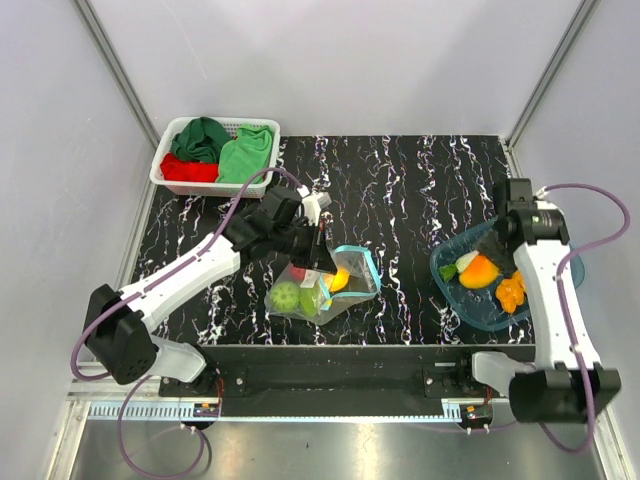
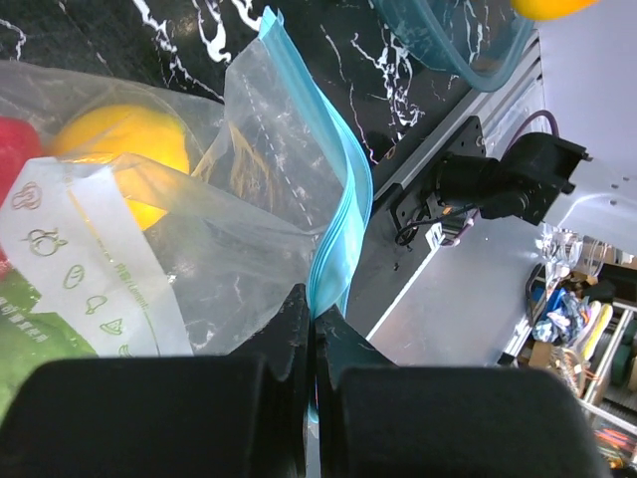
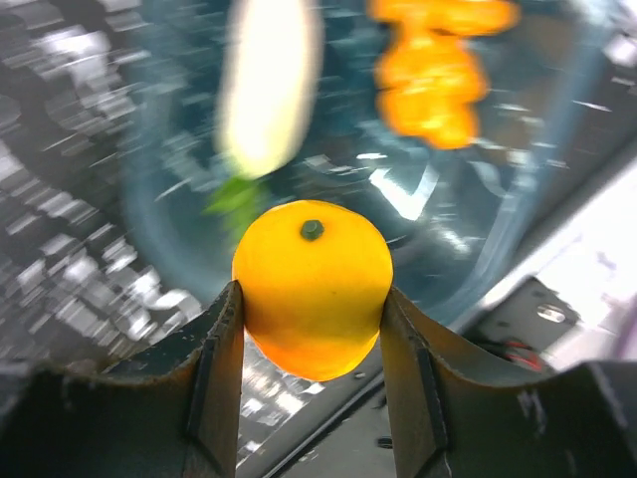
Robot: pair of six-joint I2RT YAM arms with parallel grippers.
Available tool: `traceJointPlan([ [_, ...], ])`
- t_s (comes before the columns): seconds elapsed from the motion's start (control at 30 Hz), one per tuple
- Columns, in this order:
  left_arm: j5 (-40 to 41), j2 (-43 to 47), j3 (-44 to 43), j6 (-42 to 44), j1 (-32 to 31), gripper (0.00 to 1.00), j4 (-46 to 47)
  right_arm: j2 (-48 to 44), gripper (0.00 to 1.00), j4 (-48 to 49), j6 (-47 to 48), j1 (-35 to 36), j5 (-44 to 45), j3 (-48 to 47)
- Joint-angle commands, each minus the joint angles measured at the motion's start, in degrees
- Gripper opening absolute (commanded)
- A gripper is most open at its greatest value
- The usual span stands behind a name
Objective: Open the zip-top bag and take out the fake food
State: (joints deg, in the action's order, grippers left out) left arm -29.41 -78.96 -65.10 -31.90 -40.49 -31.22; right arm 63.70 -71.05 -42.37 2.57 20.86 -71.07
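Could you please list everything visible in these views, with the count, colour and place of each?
zip-top bag: one, clear with blue zip strip, table centre
fake food in bag: at least three, yellow, green, red
orange fruit: one, yellow-orange, held over the tub
tub: one, translucent teal, table right
white piece: one, with green leaf, in tub
orange pieces: small cluster, in tub
basket: one, white, far left corner
cloths: one red, two green, in basket
table: one, black marbled
left tool: shut on the bag's zip strip
right tool: gripping the orange fruit
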Motion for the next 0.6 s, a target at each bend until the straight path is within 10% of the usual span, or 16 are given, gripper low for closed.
traceJointPlan([
  [0.0,-3.8,1.97,-2.66,2.54,0.32,0.0,0.64,5.99,0.0,-1.82,5.72,-7.57,1.82,1.54],
  [0.13,-3.55,2.32,-3.19,3.68,0.32,0.0,0.64,9.59,0.29,0.47,6.68,-9.6,1.64,2.86],
  [0.27,-4.25,1.26,-4.77,2.73,0.32,0.0,0.64,10.39,0.83,2.4,10.11,-9.78,-0.91,2.51],
  [0.57,-4.69,-0.23,-5.3,0.35,0.24,0.0,1.6,3.99,0.94,3.27,16.44,-9.16,-18.53,0.76],
])
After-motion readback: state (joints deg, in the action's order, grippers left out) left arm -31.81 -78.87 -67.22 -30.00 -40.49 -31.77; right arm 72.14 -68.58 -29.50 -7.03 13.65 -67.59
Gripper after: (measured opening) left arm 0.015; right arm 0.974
